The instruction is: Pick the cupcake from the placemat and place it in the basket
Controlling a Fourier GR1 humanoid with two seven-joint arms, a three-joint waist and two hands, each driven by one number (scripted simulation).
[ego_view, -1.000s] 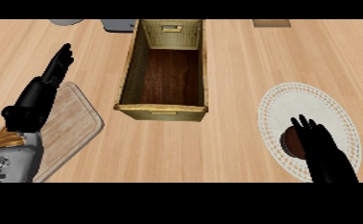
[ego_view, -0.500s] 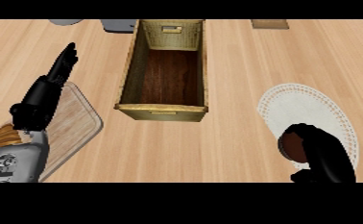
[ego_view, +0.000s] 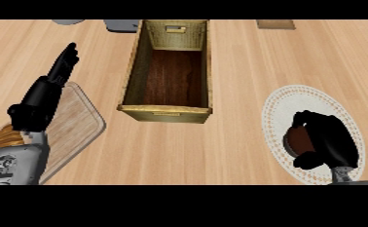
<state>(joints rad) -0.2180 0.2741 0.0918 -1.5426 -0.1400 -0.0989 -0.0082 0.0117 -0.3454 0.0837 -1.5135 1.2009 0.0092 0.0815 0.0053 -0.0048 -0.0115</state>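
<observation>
The cupcake [ego_view: 296, 141], dark brown, sits on the round white placemat [ego_view: 284, 105] at the lower right. My right hand [ego_view: 327, 141] is curled round it from the right, with fingers over its top and the thumb below, hiding its right part. The woven basket [ego_view: 131, 76] with a dark wooden floor stands in the middle, up and left of the placemat, with nothing inside. My left hand [ego_view: 45, 94] rests open at the far left, fingers pointing up.
A light wooden cutting board [ego_view: 72, 123] lies under my left forearm at the lower left. Along the counter's back edge are a grey object [ego_view: 122, 25], another grey item [ego_view: 68, 22] and a brown piece [ego_view: 276, 24].
My right hand dropped lower over the placemat and its fingers curled round the cupcake. The left hand stayed where it was.
</observation>
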